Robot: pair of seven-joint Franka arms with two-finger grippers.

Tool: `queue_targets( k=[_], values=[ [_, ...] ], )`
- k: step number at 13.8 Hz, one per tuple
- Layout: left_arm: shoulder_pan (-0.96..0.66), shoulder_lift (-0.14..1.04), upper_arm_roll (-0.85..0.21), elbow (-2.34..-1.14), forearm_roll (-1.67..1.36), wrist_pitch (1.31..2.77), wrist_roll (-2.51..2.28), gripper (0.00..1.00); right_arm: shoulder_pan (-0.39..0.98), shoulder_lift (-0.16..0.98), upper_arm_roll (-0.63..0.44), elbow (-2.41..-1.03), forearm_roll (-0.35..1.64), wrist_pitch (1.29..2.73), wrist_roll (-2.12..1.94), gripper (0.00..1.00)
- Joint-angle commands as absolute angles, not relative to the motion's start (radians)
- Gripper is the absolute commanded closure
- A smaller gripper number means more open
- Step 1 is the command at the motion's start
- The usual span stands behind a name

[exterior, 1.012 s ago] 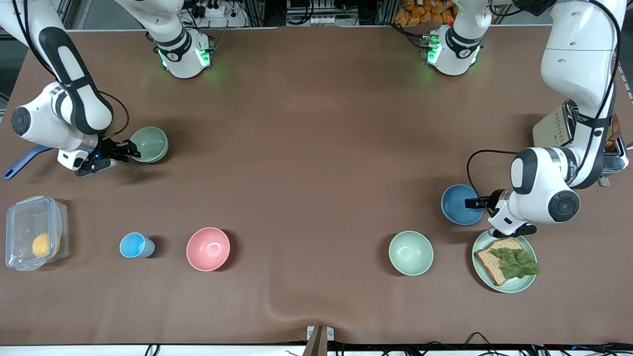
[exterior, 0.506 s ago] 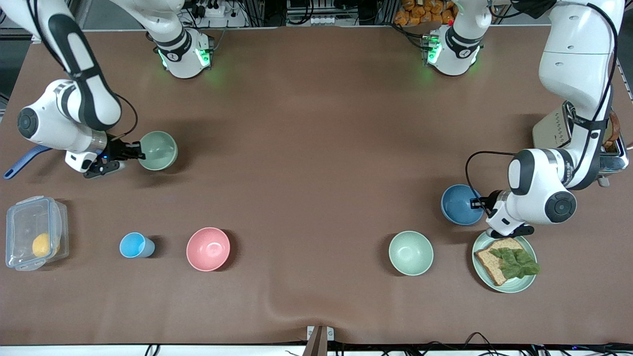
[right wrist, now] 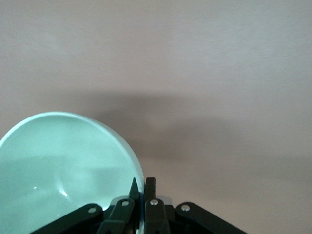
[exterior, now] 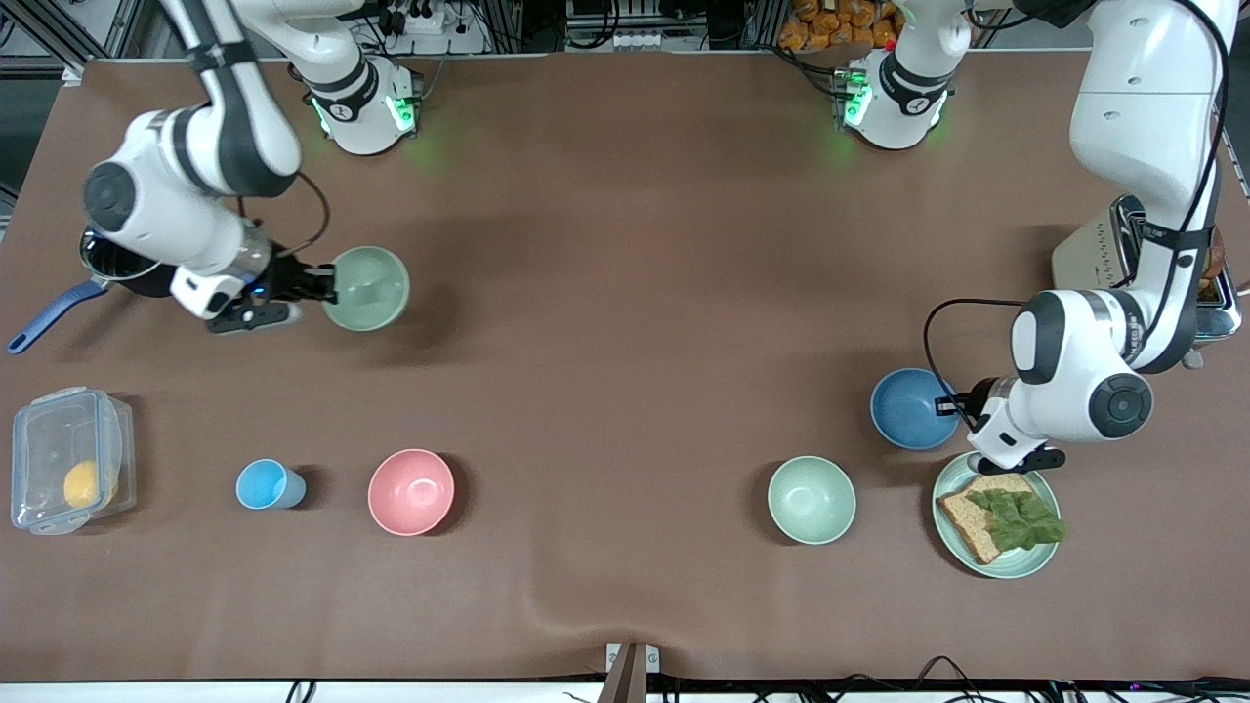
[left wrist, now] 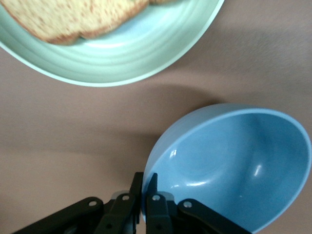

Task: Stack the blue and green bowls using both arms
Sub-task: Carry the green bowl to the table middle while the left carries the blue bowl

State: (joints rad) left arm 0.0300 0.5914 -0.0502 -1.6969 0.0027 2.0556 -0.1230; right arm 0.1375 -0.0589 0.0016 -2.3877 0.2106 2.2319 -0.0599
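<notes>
Front view: two green bowls (exterior: pixel 366 287) (exterior: pixel 811 499), one blue bowl (exterior: pixel 908 408).

Right pincer (exterior: pixel 327 286) carried green bowl (exterior: pixel 367 288) toward table middle, higher.

Both arms are glossy white with black joint bands and round dark-grey caps, green lights at their bases, thin black cables, and black fingers (left wrist: pixel 152 187) with silver screws.

- Your blue bowl (exterior: pixel 910 408) is a plain glossy medium blue.
- Your green bowl (exterior: pixel 368 287) is pale mint, unpatterned.
- The pink bowl (exterior: pixel 411 492) is a plain salmon pink.
- The cup (exterior: pixel 267 484) is light blue.
- The table (exterior: pixel 625 293) is brown.
</notes>
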Motion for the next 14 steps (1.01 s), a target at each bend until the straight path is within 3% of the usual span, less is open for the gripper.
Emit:
queue_targets(
  k=[1, 7, 10, 14],
  values=[
    [0.031, 0.487, -0.072, -1.713, 0.012, 1.997, -0.17, 1.0, 0.294, -0.063, -0.008, -2.376, 0.224, 2.278, 0.169, 1.0],
    [0.035, 0.355, -0.193, -1.733, -0.072, 1.907, -0.319, 1.0, 0.665, 0.122, -0.011, -2.319, 0.218, 2.554, 0.709, 1.0],
    [0.035, 0.263, -0.308, -1.796, -0.13, 1.907, -0.446, 1.0, 0.774, 0.247, -0.015, -2.248, 0.204, 2.632, 0.898, 1.0],
    [0.035, 0.244, -0.471, -1.796, -0.158, 1.919, -0.615, 1.0, 0.871, 0.343, -0.018, -2.2, 0.199, 2.704, 1.064, 1.0]
  ],
)
